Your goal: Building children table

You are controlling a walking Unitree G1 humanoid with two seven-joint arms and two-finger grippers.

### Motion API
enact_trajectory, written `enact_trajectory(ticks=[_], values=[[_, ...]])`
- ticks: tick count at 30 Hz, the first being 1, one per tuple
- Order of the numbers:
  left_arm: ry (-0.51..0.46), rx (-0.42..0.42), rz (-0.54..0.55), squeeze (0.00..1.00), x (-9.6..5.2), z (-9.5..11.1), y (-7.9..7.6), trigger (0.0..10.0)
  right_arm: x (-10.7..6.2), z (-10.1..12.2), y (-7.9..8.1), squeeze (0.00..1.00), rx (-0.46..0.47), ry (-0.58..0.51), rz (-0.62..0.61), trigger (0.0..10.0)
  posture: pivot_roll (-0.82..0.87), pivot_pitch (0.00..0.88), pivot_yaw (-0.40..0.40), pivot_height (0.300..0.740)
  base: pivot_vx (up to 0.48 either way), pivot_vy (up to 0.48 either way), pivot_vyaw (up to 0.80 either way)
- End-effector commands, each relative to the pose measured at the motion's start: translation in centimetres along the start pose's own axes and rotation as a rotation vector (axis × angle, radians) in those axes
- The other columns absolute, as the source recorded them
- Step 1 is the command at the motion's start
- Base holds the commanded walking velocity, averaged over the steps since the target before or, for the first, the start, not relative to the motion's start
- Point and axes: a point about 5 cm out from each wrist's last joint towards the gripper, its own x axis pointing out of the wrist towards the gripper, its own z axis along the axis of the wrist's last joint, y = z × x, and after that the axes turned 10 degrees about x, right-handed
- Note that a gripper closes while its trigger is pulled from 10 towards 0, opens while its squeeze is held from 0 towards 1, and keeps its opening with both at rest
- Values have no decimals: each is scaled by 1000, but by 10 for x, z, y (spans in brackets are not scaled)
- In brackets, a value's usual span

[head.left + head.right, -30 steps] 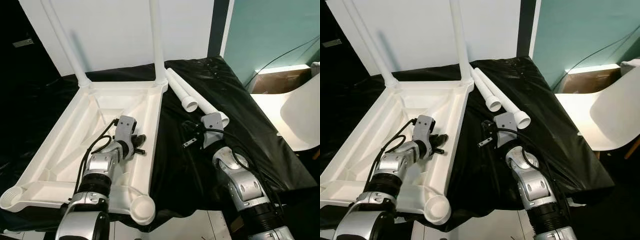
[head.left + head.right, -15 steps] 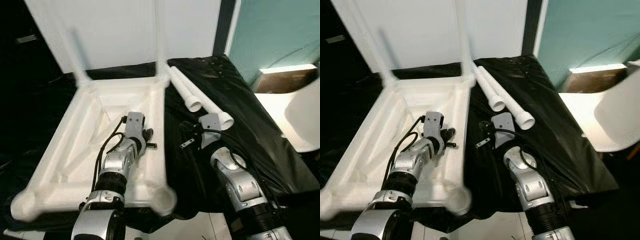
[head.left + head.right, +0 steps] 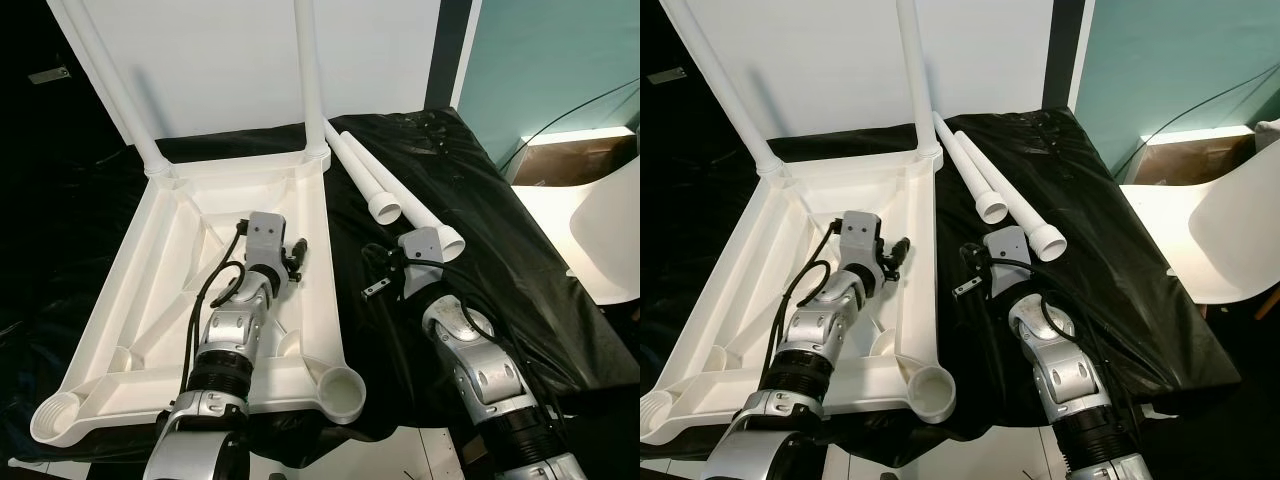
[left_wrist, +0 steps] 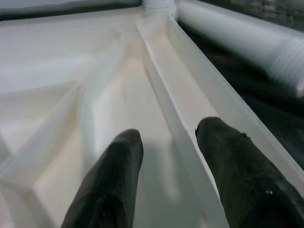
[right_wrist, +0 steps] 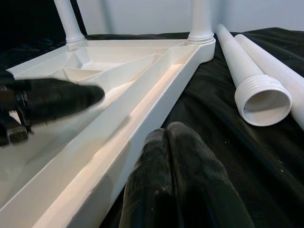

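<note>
The white tabletop (image 3: 130, 300) is lying upside down on a black sheet (image 3: 480, 230), with two legs (image 3: 307, 70) already standing in its far corner sockets. The left gripper (image 4: 166, 156) is hovering inside the tray-like underside, its black fingers (image 4: 114, 180) spread fairly wide and straddling the inner wall of the right-hand rim without visibly gripping it; whether a fingertip is touching the plastic is hard to tell. Just beyond that gripper, across the rim, two loose white legs (image 3: 985, 190) are lying side by side on the sheet, threaded ends toward the robot. The right gripper (image 5: 171, 156) is resting low over the sheet just outside the same rim, fingers pressed together and holding nothing, with the nearer loose leg's open threaded end (image 5: 263, 102) ahead and to its right. An empty corner socket (image 3: 340, 390) is sitting near the robot's body. A white chair (image 3: 1230, 240) is standing beyond the sheet's right edge.
</note>
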Motion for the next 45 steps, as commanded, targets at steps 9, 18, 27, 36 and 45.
enact_trajectory(ticks=[9, 18, 27, 36, 45], values=[[-216, -28, -570, 0, -32, 20, -9, 10000, 0, -3, 1, 0, -3, 8, 1, 10000, -56, 0, 78, 740, 0, 0, 0], [-125, 72, -786, 0, -68, 2, 33, 10000, -1, -3, 0, 0, -6, 12, -4, 10000, -58, 0, 77, 740, 0, 0, 0], [-64, 102, -878, 1000, -93, -1, 49, 10000, -2, -3, -1, 0, -11, 15, -6, 10000, -58, 0, 74, 740, 0, 0, 0], [69, 129, -1062, 0, -125, -22, 54, 10000, -1, -4, -2, 0, -14, 17, -5, 10000, -51, 0, 74, 740, 0, 0, 0], [127, 97, -1157, 0, -142, -27, 50, 10000, 1, -4, 0, 0, -14, 17, 4, 10000, -44, 0, 69, 740, 0, 0, 0]])
